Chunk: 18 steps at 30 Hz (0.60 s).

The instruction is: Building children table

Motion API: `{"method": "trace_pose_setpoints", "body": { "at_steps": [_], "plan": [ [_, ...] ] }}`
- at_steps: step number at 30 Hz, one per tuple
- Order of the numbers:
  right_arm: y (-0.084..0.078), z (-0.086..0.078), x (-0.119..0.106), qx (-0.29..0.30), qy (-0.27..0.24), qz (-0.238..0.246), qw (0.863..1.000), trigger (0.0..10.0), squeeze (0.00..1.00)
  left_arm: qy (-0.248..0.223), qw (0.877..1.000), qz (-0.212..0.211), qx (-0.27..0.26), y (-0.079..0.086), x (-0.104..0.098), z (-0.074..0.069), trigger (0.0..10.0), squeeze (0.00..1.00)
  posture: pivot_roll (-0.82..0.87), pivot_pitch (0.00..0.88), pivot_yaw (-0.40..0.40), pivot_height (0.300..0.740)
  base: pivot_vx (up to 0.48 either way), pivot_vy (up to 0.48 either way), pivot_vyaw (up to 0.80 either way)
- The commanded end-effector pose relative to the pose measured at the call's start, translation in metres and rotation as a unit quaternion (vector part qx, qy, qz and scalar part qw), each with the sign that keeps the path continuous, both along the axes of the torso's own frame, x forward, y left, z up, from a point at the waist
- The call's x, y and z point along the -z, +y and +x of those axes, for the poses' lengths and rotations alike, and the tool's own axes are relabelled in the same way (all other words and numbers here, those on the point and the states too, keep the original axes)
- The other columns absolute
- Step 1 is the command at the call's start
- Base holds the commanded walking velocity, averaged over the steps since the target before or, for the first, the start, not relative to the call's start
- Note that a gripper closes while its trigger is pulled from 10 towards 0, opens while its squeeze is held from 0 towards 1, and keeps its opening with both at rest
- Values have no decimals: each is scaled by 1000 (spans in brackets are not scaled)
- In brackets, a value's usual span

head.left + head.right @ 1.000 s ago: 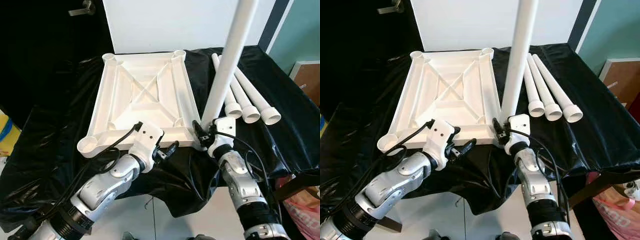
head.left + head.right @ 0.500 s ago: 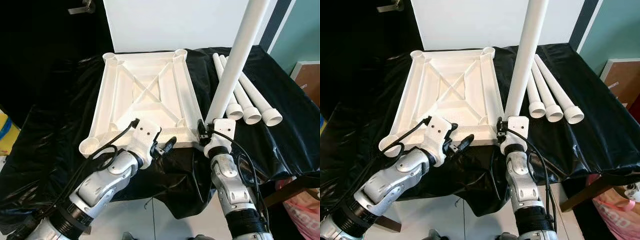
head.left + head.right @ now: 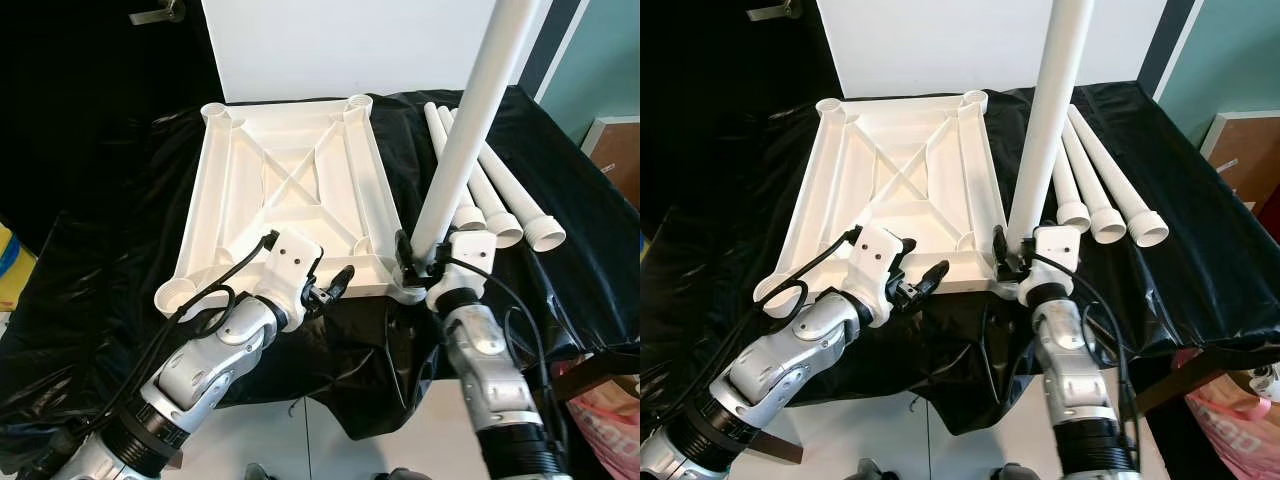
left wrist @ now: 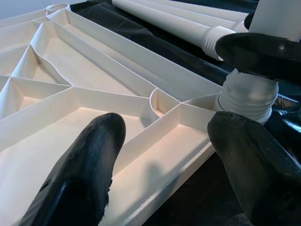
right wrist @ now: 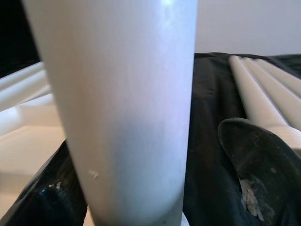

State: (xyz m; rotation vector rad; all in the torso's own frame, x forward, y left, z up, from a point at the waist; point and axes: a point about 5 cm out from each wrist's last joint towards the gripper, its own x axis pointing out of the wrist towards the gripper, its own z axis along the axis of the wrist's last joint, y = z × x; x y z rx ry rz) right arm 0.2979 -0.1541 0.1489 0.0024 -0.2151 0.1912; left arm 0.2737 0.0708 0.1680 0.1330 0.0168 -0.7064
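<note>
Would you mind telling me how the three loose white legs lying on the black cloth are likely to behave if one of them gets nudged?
The loose legs are smooth round tubes, so a sideways nudge would probably set one rolling over the black cloth. Their wider collared ends may make it curve rather than roll straight. They look like stiff, hollow plastic, likely light for their length.

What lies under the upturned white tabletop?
The tabletop rests on a black cloth covering the support beneath; what the cloth hides cannot be seen.
</note>
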Motion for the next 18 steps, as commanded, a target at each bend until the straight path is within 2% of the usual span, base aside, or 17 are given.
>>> {"method": "trace_pose_setpoints", "body": {
  "at_steps": [1, 2, 3, 5, 7, 8, 10, 17, 18],
  "plan": [
    [-12, -1, 2, -24, 7, -3, 1000, 10000, 1000, 9, 991, 8, 134, -10, 2, -11, 10000, 0, -141, 87, 23, 740, 0, 0, 0],
    [-12, -1, 2, -24, 7, -3, 1000, 10000, 1000, 9, 991, 8, 134, -10, 2, -11, 10000, 0, -141, 87, 23, 740, 0, 0, 0],
    [-15, 0, 1, -46, 9, -11, 999, 10000, 0, 10, 990, 7, 138, -11, 2, -12, 10000, 0, -143, 87, 25, 740, 0, 0, 0],
    [-15, 1, 1, -67, 10, -20, 998, 10000, 0, 10, 990, 6, 142, -12, 2, -13, 10000, 0, -143, 87, 25, 740, 0, 0, 0],
    [-16, 6, 3, -126, 26, -46, 991, 10000, 0, 17, 986, 2, 168, -14, 2, -17, 10000, 0, -142, 84, 27, 740, 0, 0, 0],
    [-16, 6, 3, -126, 26, -46, 991, 10000, 0, 17, 986, 2, 168, -14, 2, -17, 10000, 0, -142, 84, 27, 740, 0, 0, 0],
    [-15, 12, 6, -171, 43, -66, 982, 10000, 0, 25, 982, 2, 190, -15, 3, -20, 10000, 0, -141, 84, 28, 740, 0, 0, 0],
    [-12, 17, 14, -227, 67, -99, 967, 10000, 0, 38, 976, 6, 213, -16, 4, -25, 10000, 0, -134, 81, 27, 740, 0, 0, 0],
    [-11, 19, 15, -234, 70, -103, 964, 3529, 0, 44, 975, 6, 216, -17, 5, -26, 10000, 0, -134, 77, 30, 740, 0, 0, 0]
  ]
}}
